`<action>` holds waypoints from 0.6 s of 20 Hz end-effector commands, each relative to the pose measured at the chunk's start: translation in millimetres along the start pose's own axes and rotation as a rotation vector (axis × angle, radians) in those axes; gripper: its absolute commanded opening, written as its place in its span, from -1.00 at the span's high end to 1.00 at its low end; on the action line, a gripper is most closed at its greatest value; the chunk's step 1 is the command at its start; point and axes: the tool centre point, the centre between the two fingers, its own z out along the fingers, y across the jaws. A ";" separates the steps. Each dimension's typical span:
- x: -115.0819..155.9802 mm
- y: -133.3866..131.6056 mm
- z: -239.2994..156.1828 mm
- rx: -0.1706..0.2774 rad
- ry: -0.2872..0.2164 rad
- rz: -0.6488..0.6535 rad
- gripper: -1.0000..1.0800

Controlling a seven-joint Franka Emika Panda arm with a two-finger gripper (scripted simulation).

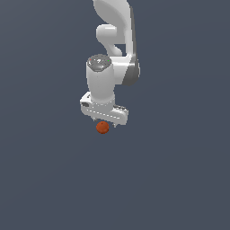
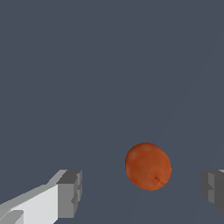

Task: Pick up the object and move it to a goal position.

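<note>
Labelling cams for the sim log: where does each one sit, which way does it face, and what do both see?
Exterior view: off the arm, raised, looking down at the white arm and gripper above the orange ball on the grey floor.
Wrist view: on the wrist, looking along the open fingers toward the ball, which sits between them, nearer one side, untouched.
Shared: ball, gripper, floor.

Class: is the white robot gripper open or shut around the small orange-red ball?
Open: the white gripper has both grey fingers apart from the small orange-red ball.
</note>
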 end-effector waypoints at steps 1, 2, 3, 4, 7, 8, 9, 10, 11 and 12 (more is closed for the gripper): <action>-5.8 5.3 10.0 0.001 -0.006 0.079 -0.92; -8.2 7.5 14.0 0.001 -0.008 0.112 -0.92; -10.7 9.8 17.9 0.001 -0.010 0.144 -0.92; -13.2 12.1 21.8 0.001 -0.012 0.177 -0.92; -20.4 18.9 32.7 0.000 -0.018 0.271 -0.92; -22.6 21.0 35.9 -0.001 -0.019 0.299 -0.92; -24.8 22.9 38.8 -0.001 -0.021 0.325 -0.92; -26.7 24.8 41.6 -0.002 -0.022 0.350 -0.92; -28.6 26.6 44.1 -0.003 -0.023 0.373 -0.92; -30.4 28.2 46.4 -0.004 -0.024 0.394 -0.92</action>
